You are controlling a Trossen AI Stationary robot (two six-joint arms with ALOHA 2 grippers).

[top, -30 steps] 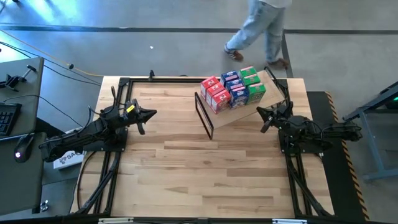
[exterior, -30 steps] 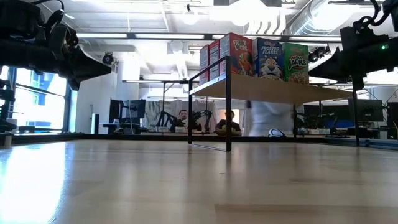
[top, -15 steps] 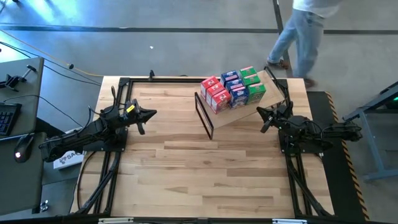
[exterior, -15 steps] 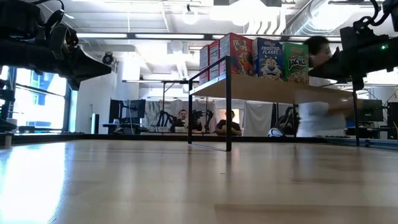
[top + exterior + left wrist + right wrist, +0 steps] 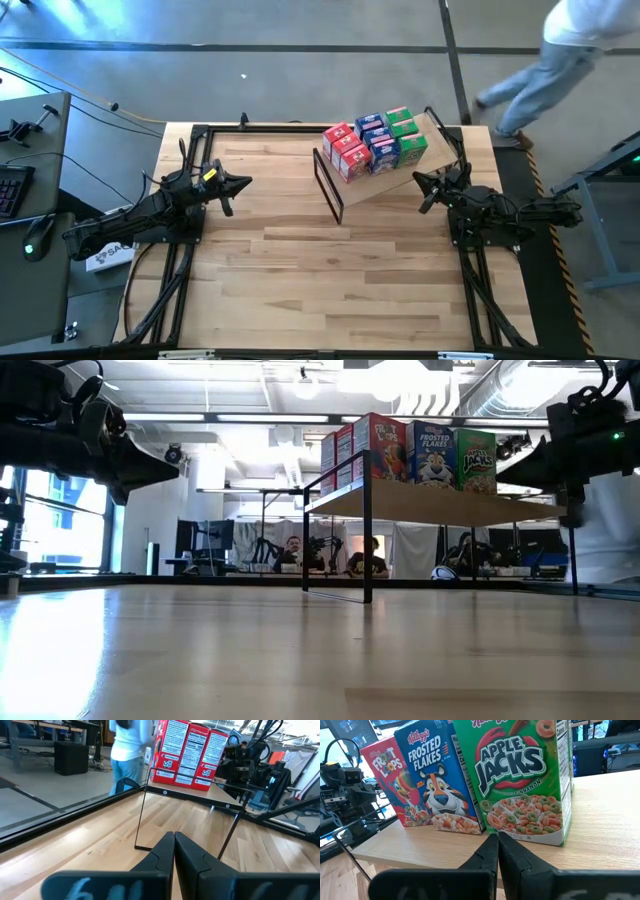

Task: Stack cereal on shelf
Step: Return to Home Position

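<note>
Several small cereal boxes, red (image 5: pixel 345 150), blue (image 5: pixel 378 140) and green (image 5: pixel 405 138), stand upright in rows on the shelf (image 5: pixel 375 185), a plywood board raised on a thin black frame (image 5: pixel 328 186) at the table's far right. In the right wrist view the green box (image 5: pixel 522 780), blue box (image 5: pixel 437 782) and red box (image 5: pixel 392 782) face me on the board (image 5: pixel 580 845). My left gripper (image 5: pixel 246 183) is shut and held level at the table's left, apart from the shelf. My right gripper (image 5: pixel 418 180) is shut, just near of the shelf's right end.
A person (image 5: pixel 545 60) walks on the floor beyond the table's far right corner. Bare planked tabletop (image 5: pixel 320 270) spreads across the middle and near side. A desk with gear (image 5: pixel 30 150) stands to the left. People sit in the room beyond (image 5: pixel 330 555).
Both arms have kept still. The person beyond the table's far edge has walked from behind the shelf toward the right.
</note>
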